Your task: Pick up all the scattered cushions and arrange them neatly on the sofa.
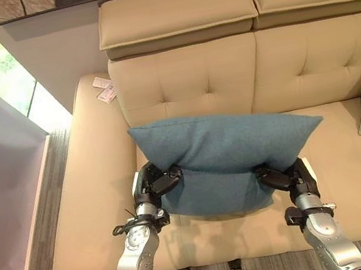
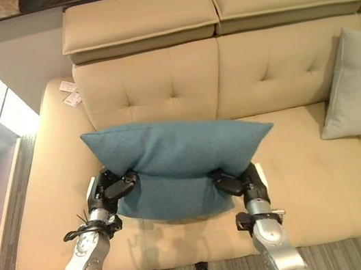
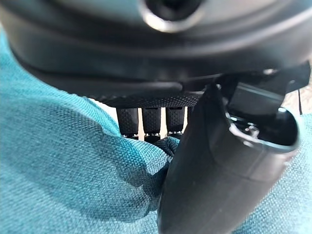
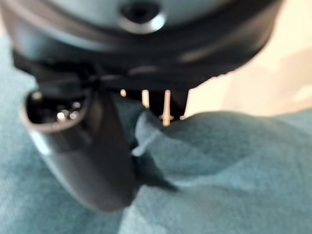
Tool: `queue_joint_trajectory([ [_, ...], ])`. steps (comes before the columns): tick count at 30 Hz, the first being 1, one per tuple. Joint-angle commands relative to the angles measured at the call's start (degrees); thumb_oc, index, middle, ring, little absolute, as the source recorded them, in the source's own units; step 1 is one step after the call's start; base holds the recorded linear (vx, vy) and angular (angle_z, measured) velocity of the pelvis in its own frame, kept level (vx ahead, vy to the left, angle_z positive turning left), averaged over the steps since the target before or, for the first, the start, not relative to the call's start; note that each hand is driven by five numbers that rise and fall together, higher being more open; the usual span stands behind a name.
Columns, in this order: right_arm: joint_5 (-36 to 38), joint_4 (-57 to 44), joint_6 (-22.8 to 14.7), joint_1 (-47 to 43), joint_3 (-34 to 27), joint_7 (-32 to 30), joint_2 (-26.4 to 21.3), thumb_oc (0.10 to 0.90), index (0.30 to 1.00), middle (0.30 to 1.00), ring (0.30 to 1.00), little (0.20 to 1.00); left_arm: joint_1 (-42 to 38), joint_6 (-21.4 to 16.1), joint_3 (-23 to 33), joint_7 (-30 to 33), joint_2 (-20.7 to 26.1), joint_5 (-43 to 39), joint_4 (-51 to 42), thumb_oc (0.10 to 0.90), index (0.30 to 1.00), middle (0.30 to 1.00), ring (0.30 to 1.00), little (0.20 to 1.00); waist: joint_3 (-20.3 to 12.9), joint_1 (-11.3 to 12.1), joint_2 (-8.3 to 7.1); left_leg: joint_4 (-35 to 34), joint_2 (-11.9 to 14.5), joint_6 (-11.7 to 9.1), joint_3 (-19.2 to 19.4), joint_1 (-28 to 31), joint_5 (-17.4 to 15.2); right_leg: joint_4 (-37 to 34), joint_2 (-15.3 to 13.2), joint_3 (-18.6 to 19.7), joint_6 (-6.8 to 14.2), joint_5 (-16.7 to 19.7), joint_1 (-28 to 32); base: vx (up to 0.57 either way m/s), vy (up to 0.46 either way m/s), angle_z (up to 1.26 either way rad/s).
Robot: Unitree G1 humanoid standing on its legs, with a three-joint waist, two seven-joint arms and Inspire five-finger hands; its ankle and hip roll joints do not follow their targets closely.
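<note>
The left hand [image 1: 153, 184] pinches the teal cushion [image 1: 227, 144]: in the left wrist view its thumb [image 3: 214, 165] presses down on the cloth and its fingers [image 3: 151, 121] go under a fold of it. The right hand [image 1: 286, 176] grips the same way, thumb [image 4: 83, 146] on top and fingers [image 4: 161, 105] tucked behind a bunched ridge of fabric. Each hand holds the cushion near a lower end, the left hand at the left end, the right hand at the right end.

The cushion hangs between the two hands over the seat of the sofa [image 1: 96, 211], in front of its left backrest panel. Its long axis runs left to right, across the sofa, with the upper edge leaning toward the backrest and the lower part sagging between the hands. Its pointed corners face the left arm of the sofa and the middle of the seat.

A grey cushion [image 2: 360, 87] leans upright against the backrest at the right, well apart from the teal one. Small tags [image 1: 105, 91] lie on the sofa's left arm near the wall
</note>
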Motion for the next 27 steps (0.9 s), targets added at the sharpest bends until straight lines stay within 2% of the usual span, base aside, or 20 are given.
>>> queue_joint_trajectory([
  [1, -2.3, -9.0, -8.1, -10.2, 3.6, 0.4, 2.5, 0.400, 0.300, 0.300, 0.300, 0.300, -12.0, -8.6, -5.1, -2.7, -2.7, 3.2, -7.6, 0.400, 0.300, 0.300, 0.300, 0.300, -6.0, -0.1, -3.36, 0.2, 0.3, -1.1, -0.5, -0.5, -6.3, 0.2, -1.4, 3.9, 6.5, -6.6, 1.8, -0.09, 0.018, -0.02],
  [6, -2.3, -6.0, -8.6, -19.0, 6.0, -2.6, 2.6, 0.400, 0.300, 0.300, 0.300, 0.300, -19.1, -10.6, -5.8, 0.9, -3.0, 2.8, -5.4, 0.400, 0.300, 0.300, 0.300, 0.300, -5.1, 0.5, -4.01, 0.1, 0.2, -1.0, -0.8, -5.9, -5.3, 0.2, -1.4, 4.4, 7.1, -4.8, -4.1, -0.08, -0.004, -0.08],
  [7, -2.6, -4.7, -8.7, -23.5, 6.9, -4.4, 2.8, 0.400, 0.300, 0.300, 0.300, 0.300, -22.8, -11.3, -6.3, 2.5, -3.1, 2.8, -3.7, 0.400, 0.300, 0.300, 0.300, 0.300, -4.6, 0.8, -4.15, 0.1, 0.0, -1.1, -1.3, -7.9, -4.7, 0.2, -1.3, 4.4, 7.2, -4.1, -6.1, -0.07, 0.002, -0.03],
  [10, -2.9, -2.7, -9.1, -28.5, 7.2, -6.5, 2.3, 0.400, 0.300, 0.300, 0.300, 0.300, -27.6, -12.3, -6.4, 4.5, -2.9, 3.0, -1.0, 0.400, 0.300, 0.300, 0.300, 0.300, -4.3, 0.9, -4.06, 0.1, -0.2, -1.3, -2.0, -10.4, -3.9, 0.2, -1.5, 4.1, 7.2, -3.4, -8.5, -0.06, 0.013, 0.01],
  [12, -3.0, 0.0, -9.2, -33.4, 7.9, -8.2, 1.7, 0.400, 0.300, 0.300, 0.300, 0.300, -32.5, -13.0, -6.9, 5.9, -2.1, 3.0, 2.1, 0.400, 0.300, 0.300, 0.300, 0.300, -4.1, 0.9, -3.93, 0.1, -0.4, -1.6, -2.4, -12.5, -3.1, 0.2, -1.7, 3.8, 7.1, -2.9, -10.3, -0.02, 0.004, 0.06],
  [14, -3.0, 6.0, -9.0, -43.8, 9.4, -10.6, -1.1, 0.400, 0.300, 0.300, 0.300, 0.300, -41.2, -13.4, -8.0, 7.4, 0.6, 3.8, 7.8, 0.400, 0.300, 0.300, 0.300, 0.300, -3.4, 1.3, -3.68, 0.1, -0.5, -2.3, -3.5, -15.4, -2.2, 0.2, -1.9, 3.5, 7.3, -2.4, -12.8, -0.02, -0.002, 0.03],
  [16, -2.5, 9.1, -9.1, -48.0, 10.2, -11.2, -2.0, 0.400, 0.300, 0.300, 0.300, 0.300, -45.2, -13.6, -8.4, 7.8, 2.2, 3.9, 10.3, 0.400, 0.300, 0.300, 0.300, 0.300, -3.2, 1.5, -3.55, 0.1, -0.5, -2.6, -3.7, -16.5, -1.7, 0.2, -2.0, 3.2, 7.5, -2.2, -13.7, -0.01, -0.011, 0.11],
  [23, -1.0, 17.6, -9.1, -60.3, 14.5, -11.9, -4.8, 0.400, 0.300, 0.300, 0.300, 0.300, -56.2, -14.2, -9.7, 8.5, 5.6, 2.9, 17.9, 0.400, 0.300, 0.300, 0.300, 0.300, -2.4, 2.3, -3.27, 0.1, -0.7, -3.2, -4.8, -19.7, -0.7, 0.2, -2.3, 2.8, 8.0, -1.7, -16.6, 0.00, -0.005, 0.06],
  [27, -1.1, 20.2, -8.8, -64.4, 16.6, -12.2, -5.9, 0.400, 0.300, 0.300, 0.300, 0.300, -58.8, -14.5, -9.9, 9.0, 6.3, 1.8, 19.5, 0.400, 0.300, 0.300, 0.300, 0.300, -2.1, 2.7, -3.08, 0.1, -1.0, -3.5, -5.0, -21.1, -0.3, 0.2, -2.4, 2.8, 8.2, -1.6, -17.9, 0.01, -0.009, 0.06],
])
